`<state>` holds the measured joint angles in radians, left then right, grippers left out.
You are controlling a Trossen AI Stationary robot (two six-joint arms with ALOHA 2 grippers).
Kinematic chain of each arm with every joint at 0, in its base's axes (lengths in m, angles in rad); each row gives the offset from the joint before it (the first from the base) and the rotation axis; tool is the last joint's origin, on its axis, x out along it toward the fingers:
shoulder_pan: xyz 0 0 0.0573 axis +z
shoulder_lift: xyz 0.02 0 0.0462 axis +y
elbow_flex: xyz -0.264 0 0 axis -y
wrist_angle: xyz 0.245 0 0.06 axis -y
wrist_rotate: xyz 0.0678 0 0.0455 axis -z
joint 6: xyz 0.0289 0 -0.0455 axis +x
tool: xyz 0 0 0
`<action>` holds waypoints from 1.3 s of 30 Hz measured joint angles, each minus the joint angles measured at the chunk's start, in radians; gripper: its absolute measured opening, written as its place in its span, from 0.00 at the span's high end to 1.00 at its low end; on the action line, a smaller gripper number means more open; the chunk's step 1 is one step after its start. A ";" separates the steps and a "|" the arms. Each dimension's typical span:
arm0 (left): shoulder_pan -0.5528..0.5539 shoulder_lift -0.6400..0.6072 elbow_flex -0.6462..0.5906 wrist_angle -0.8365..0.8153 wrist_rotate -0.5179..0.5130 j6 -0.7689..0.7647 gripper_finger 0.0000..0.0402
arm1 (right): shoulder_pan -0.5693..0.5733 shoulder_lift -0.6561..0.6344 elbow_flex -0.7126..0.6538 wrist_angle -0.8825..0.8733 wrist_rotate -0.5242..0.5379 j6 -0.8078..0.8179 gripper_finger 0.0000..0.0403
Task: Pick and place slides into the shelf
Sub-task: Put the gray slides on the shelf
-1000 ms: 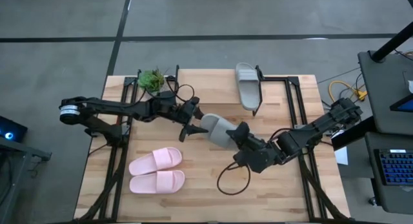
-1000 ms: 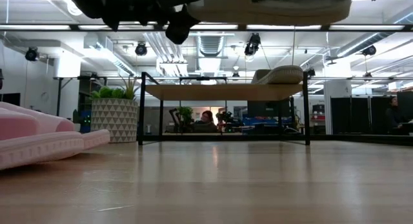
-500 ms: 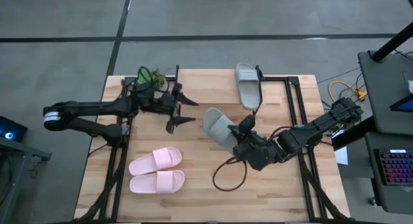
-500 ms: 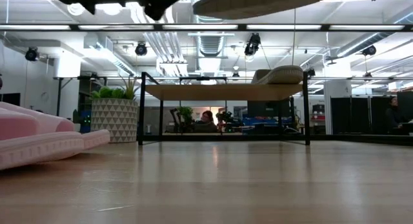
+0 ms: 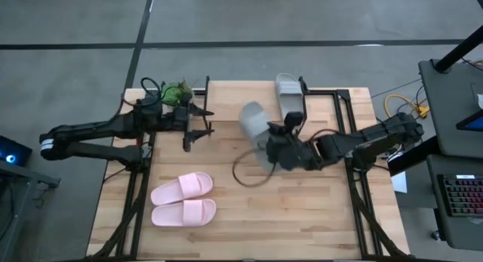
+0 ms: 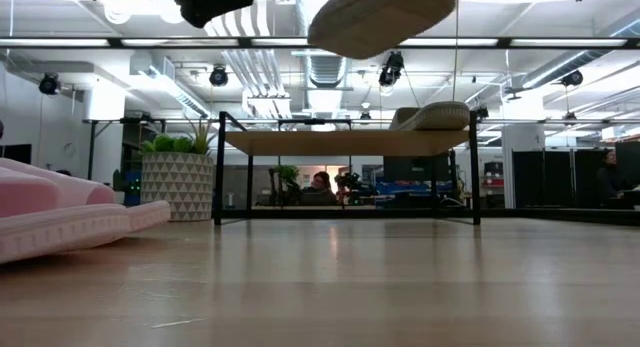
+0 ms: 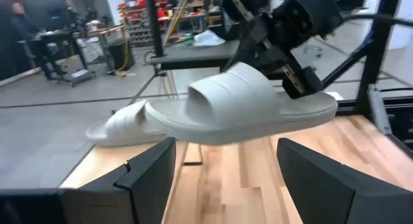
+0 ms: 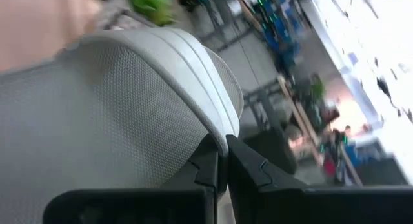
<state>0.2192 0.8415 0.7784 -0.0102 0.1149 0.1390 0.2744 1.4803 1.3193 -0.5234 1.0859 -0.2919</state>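
My right gripper (image 5: 273,141) is shut on a grey-beige slide (image 5: 255,121), held in the air near the shelf (image 5: 241,90); in the low view the slide (image 6: 380,17) hangs above the plank's height. The other grey-beige slide (image 5: 289,101) lies sole-down on the shelf's right end (image 6: 432,116). The pale pink pair (image 5: 183,200) lies side by side on the table's near left. My left gripper (image 5: 198,130) is open, to the left of the held slide and apart from it; its wrist view shows that slide (image 7: 245,114) ahead of its spread fingers. My right gripper pinches the slide's side rim (image 8: 222,124) behind the strap, toward the heel end (image 7: 293,79), coming from the table's right. The fingers (image 8: 248,169) are nearly together on the rim. The slide is lifted clear, roughly level, with its toe end toward the far left.
A potted plant (image 5: 176,92) stands at the far left corner, beside the shelf's left leg (image 6: 218,167). A black cable loop (image 5: 247,171) hangs below the right arm over the table's middle. Bare plank lies left of the shelved slide. People sit in the room behind.
My left gripper has drawn back from the held slide's end toward the table's left edge, staying open. My right gripper has carried the slide from the table's middle toward the far edge and the shelf, turning it from lying crosswise until its length points toward the shelf.
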 joint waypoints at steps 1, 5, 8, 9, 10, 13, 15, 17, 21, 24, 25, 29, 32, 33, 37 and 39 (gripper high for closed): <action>0.000 -0.004 0.000 -0.010 -0.003 0.000 0.37 | -0.021 0.000 0.000 0.008 0.000 0.009 0.98; 0.000 -0.008 0.000 -0.030 -0.009 -0.001 0.37 | -0.100 0.007 0.000 0.067 -0.005 -0.001 0.98; 0.000 -0.002 0.000 -0.052 -0.009 -0.002 0.37 | -0.154 0.009 0.000 0.106 -0.026 -0.022 0.98; 0.000 0.001 0.000 -0.063 -0.009 -0.002 0.37 | -0.174 0.009 0.001 0.116 -0.039 -0.028 0.98; 0.000 0.005 -0.001 -0.066 -0.009 -0.002 0.37 | -0.192 0.009 0.001 0.123 -0.052 -0.028 0.98; 0.000 0.018 -0.001 -0.050 -0.010 -0.002 0.37 | -0.251 0.009 0.001 0.127 -0.092 -0.028 0.98; 0.000 0.023 0.000 -0.043 -0.018 -0.001 0.37 | -0.293 0.011 0.001 0.131 -0.127 -0.028 0.98; 0.000 0.025 0.002 -0.040 -0.020 -0.001 0.37 | -0.332 0.015 0.001 0.143 -0.155 -0.028 0.98; 0.000 0.023 0.002 -0.030 -0.020 -0.001 0.37 | -0.409 0.017 0.001 0.147 -0.222 -0.008 0.98; 0.000 0.024 0.002 -0.030 -0.020 -0.001 0.37 | -0.454 0.017 -0.002 0.151 -0.279 0.000 0.98; 0.000 0.024 0.002 -0.030 -0.020 -0.001 0.37 | -0.466 0.017 -0.006 0.156 -0.290 -0.005 0.98; 0.000 0.025 0.002 -0.030 -0.020 -0.001 0.37 | -0.499 0.017 -0.013 0.181 -0.364 -0.019 0.98; 0.000 0.025 0.002 -0.026 -0.020 -0.001 0.37 | -0.514 0.027 -0.015 0.205 -0.362 -0.022 0.98; 0.000 0.026 0.002 -0.026 -0.020 -0.001 0.37 | -0.521 0.035 -0.015 0.215 -0.360 -0.023 0.98; 0.000 0.026 0.002 -0.027 -0.020 -0.001 0.37 | -0.525 0.099 -0.015 0.264 -0.326 -0.063 0.98; 0.000 0.026 0.001 -0.027 -0.020 -0.001 0.37 | -0.524 0.126 -0.014 0.262 -0.294 -0.103 0.98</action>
<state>0.2192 0.8673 0.7798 -0.0372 0.0948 0.1379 -0.2491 1.6060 1.3050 -0.2618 0.7919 -0.3950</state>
